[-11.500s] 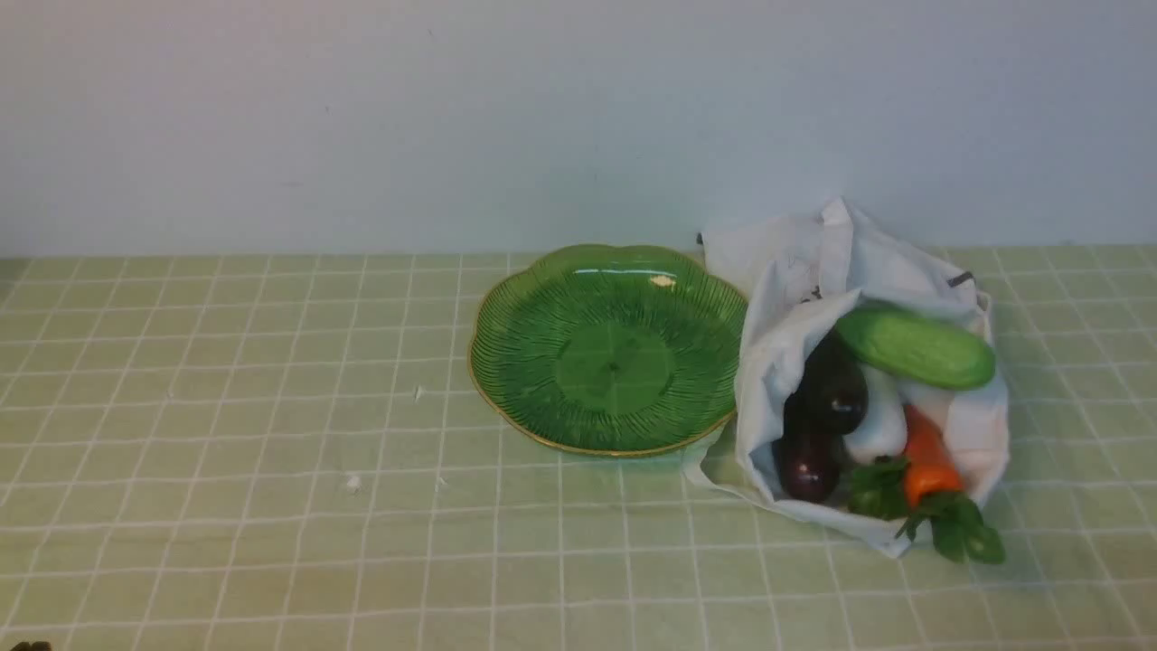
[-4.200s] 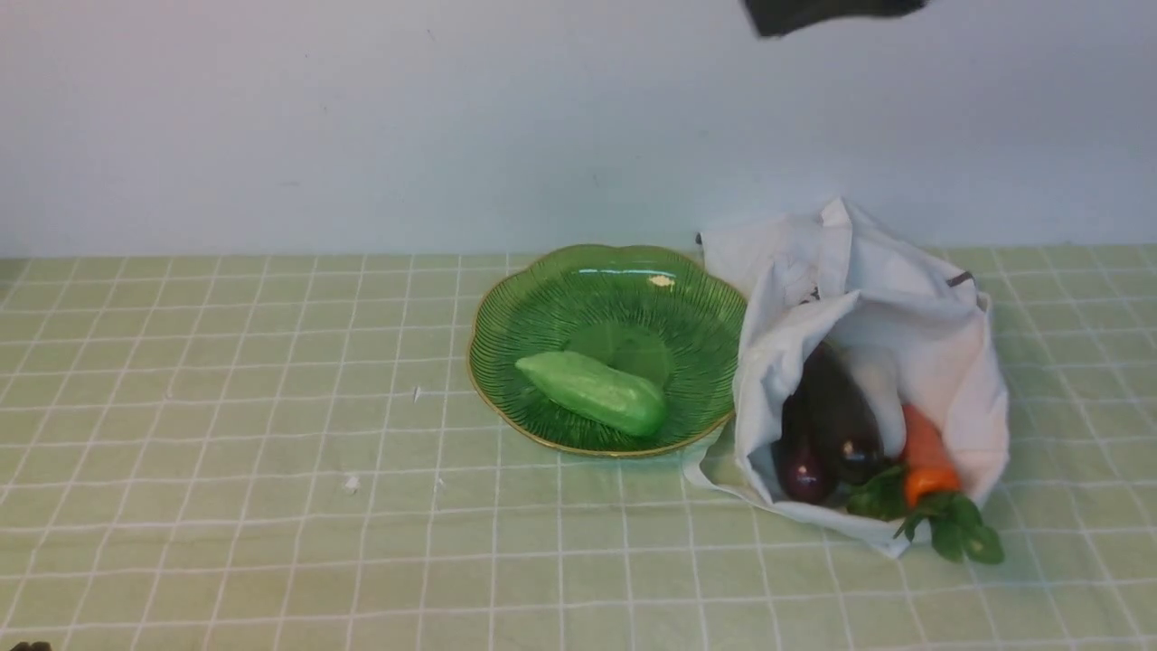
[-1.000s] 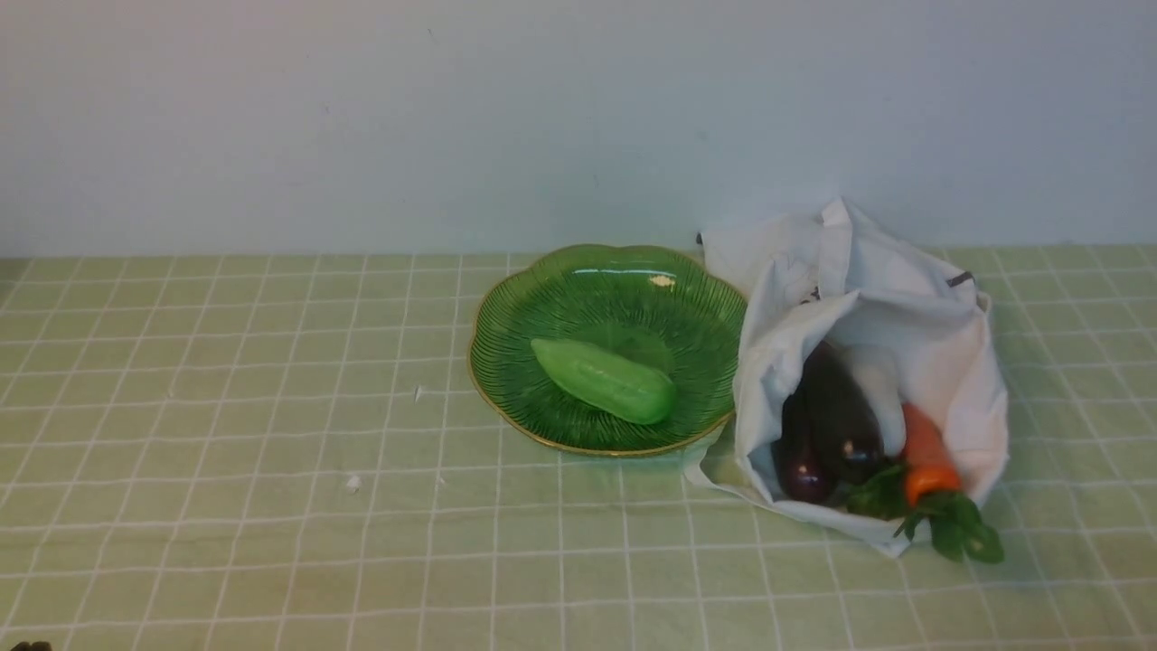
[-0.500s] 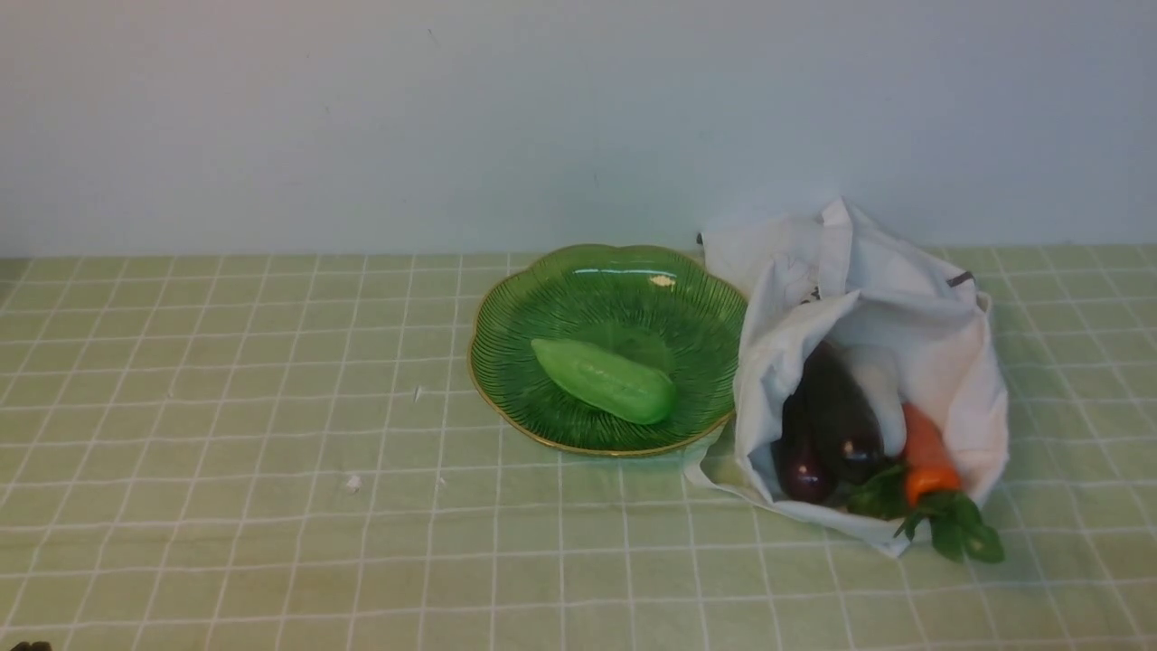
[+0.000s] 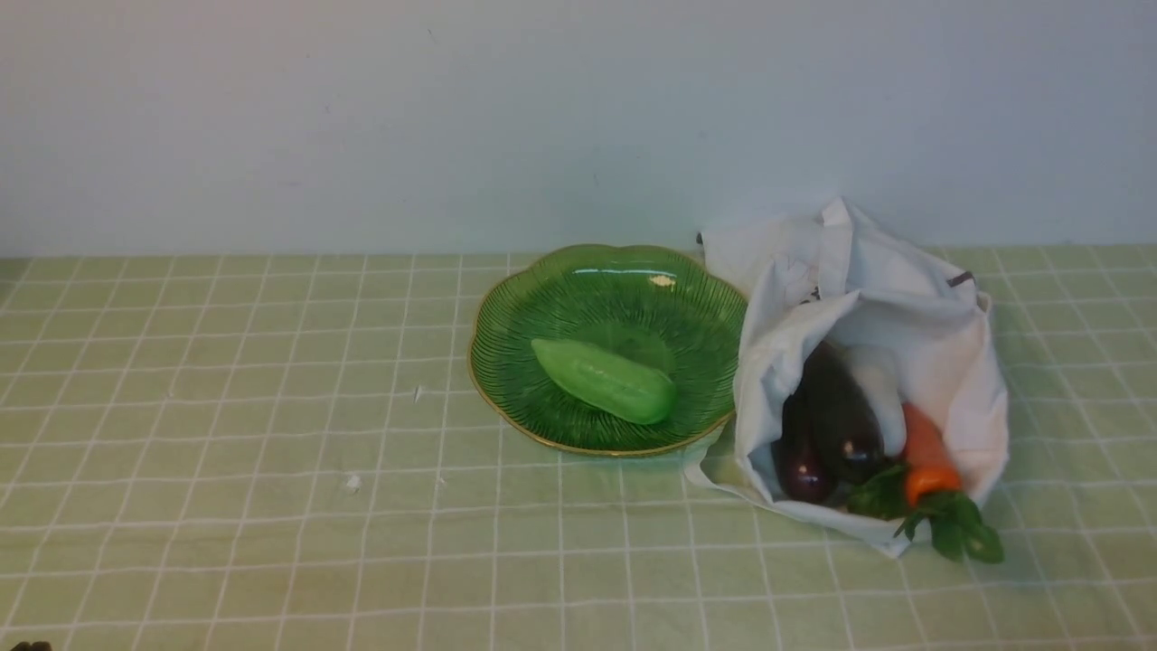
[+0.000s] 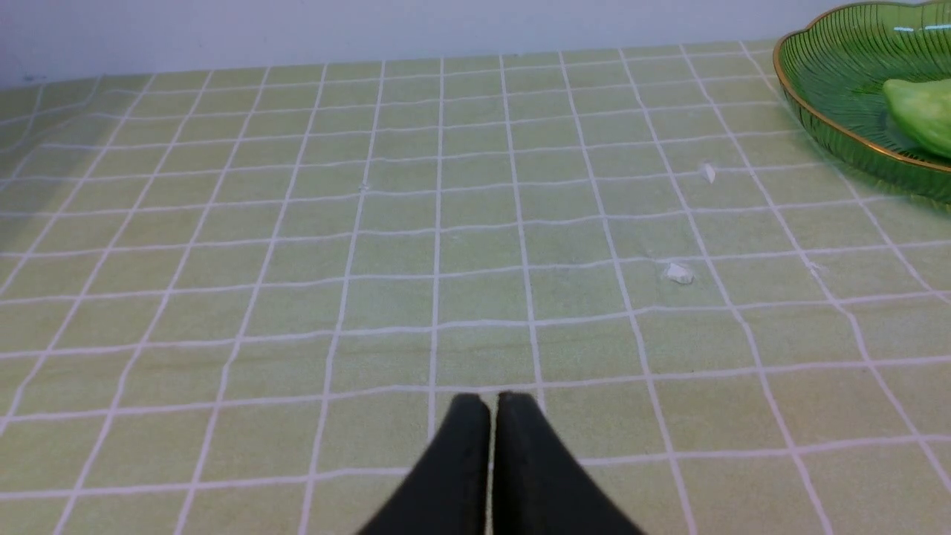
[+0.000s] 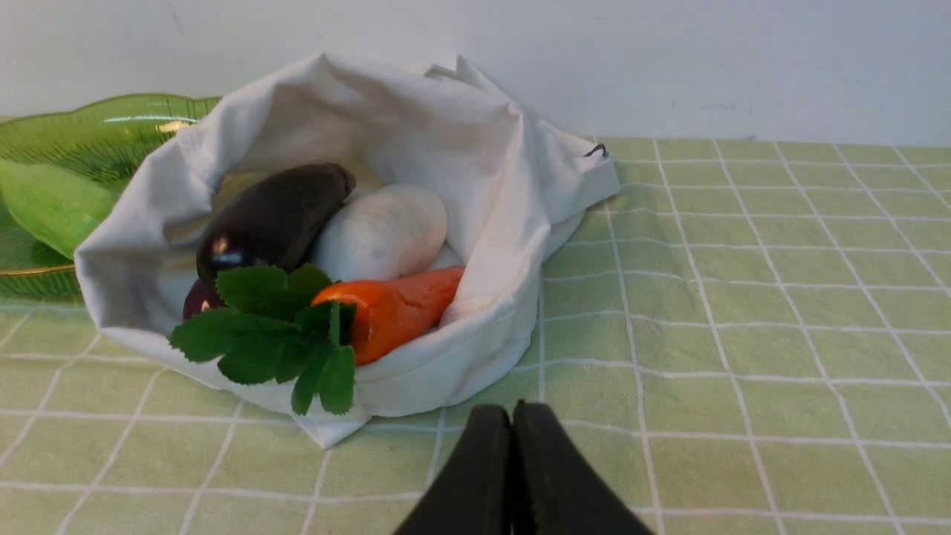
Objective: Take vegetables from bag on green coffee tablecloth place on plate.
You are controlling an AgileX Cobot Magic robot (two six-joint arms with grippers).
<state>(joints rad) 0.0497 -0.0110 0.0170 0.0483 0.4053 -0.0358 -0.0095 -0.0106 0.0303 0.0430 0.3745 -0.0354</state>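
Observation:
The green cucumber (image 5: 604, 380) lies on the ribbed green plate (image 5: 542, 298). Right of it the white bag (image 5: 904, 307) lies open on the pale green checked tablecloth (image 5: 226, 407). It holds two dark purple eggplants (image 5: 836, 425), a white piece (image 5: 875, 380) and an orange carrot (image 5: 922, 452) with green leaves. In the right wrist view the bag (image 7: 461, 134), an eggplant (image 7: 275, 215), the white piece (image 7: 383, 230) and the carrot (image 7: 397, 305) lie beyond my shut, empty right gripper (image 7: 512, 416). My left gripper (image 6: 490, 405) is shut and empty over bare cloth. Neither gripper shows in the front view.
A pale wall runs along the back of the table. A few small white specks (image 5: 352, 484) lie on the cloth left of the plate; they also show in the left wrist view (image 6: 677, 273). The plate's rim (image 6: 832, 126) shows at that view's edge.
Over the earlier frames the cucumber went from the bag onto the plate and a dark arm left the top of view. In the last second nothing moved.

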